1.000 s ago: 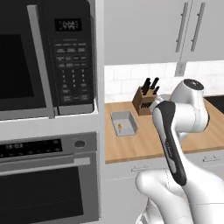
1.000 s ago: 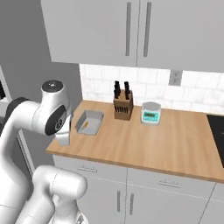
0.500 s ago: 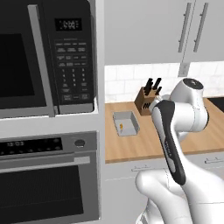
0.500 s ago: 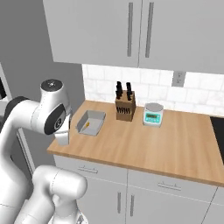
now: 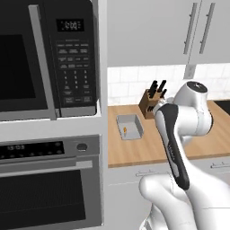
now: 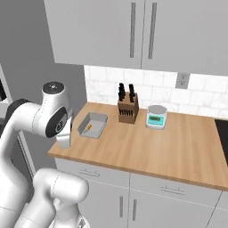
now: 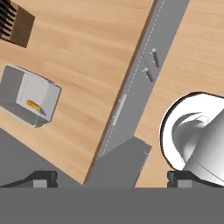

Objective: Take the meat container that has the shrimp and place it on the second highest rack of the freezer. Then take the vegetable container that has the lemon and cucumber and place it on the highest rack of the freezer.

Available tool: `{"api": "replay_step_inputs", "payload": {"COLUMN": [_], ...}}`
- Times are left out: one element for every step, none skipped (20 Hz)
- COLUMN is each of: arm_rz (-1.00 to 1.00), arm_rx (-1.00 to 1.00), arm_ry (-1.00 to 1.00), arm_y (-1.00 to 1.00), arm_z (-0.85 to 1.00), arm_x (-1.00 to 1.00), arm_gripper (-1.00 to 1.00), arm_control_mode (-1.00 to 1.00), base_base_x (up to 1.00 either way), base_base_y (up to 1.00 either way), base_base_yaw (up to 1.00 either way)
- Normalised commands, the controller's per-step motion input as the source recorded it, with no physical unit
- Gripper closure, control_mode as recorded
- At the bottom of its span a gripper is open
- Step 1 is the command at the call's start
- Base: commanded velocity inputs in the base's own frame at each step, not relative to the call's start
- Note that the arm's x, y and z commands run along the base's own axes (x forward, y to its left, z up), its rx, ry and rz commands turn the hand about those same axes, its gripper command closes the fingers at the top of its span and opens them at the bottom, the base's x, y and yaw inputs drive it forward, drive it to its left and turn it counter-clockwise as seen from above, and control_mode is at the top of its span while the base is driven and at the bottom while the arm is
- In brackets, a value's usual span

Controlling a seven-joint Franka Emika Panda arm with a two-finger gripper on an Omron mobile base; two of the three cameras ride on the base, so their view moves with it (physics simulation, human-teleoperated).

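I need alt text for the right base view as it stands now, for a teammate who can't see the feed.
A light-grey meat container with a tiny orange shrimp inside sits at the left end of a wooden counter, apart from a knife block and a small kitchen scale along the tiled wall. The white arm rises at left, beside the tray.

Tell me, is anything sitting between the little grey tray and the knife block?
No. In the right base view, only bare wooden counter lies between the tray and the knife block.

Meat container (image 5: pixel 130 126) beside knife block (image 5: pixel 151 101)
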Motion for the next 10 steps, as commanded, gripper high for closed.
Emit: {"api": "replay_step_inputs", "payload": {"arm_rz": [0.00,0.00,0.00,0.00,0.00,0.00,0.00,0.00,0.00,0.00], "arm_rx": [0.00,0.00,0.00,0.00,0.00,0.01,0.00,0.00,0.00,0.01], "arm_ry": [0.17,0.17,0.19,0.21,0.23,0.21,0.22,0.22,0.21,0.20], "arm_y": [0.00,0.00,0.00,0.00,0.00,0.00,0.00,0.00,0.00,0.00], "arm_z": [-0.56,-0.56,-0.55,-0.54,-0.51,-0.50,-0.47,-0.42,-0.37,-0.34], "arm_x": [0.79,0.86,0.88,0.93,0.97,0.84,0.89,0.80,0.77,0.79], "arm_gripper": [-1.00,-1.00,-1.00,-1.00,-1.00,-1.00,-1.00,-1.00,-1.00,-1.00], "arm_control_mode": [-1.00,-1.00,-1.00,-1.00,-1.00,-1.00,-1.00,-1.00,-1.00,-1.00], "base_base_x": [0.00,0.00,0.00,0.00,0.00,0.00,0.00,0.00,0.00,0.00], "base_base_y": [0.00,0.00,0.00,0.00,0.00,0.00,0.00,0.00,0.00,0.00], "base_base_yaw": [0.00,0.00,0.00,0.00,0.00,0.00,0.00,0.00,0.00,0.00]}}
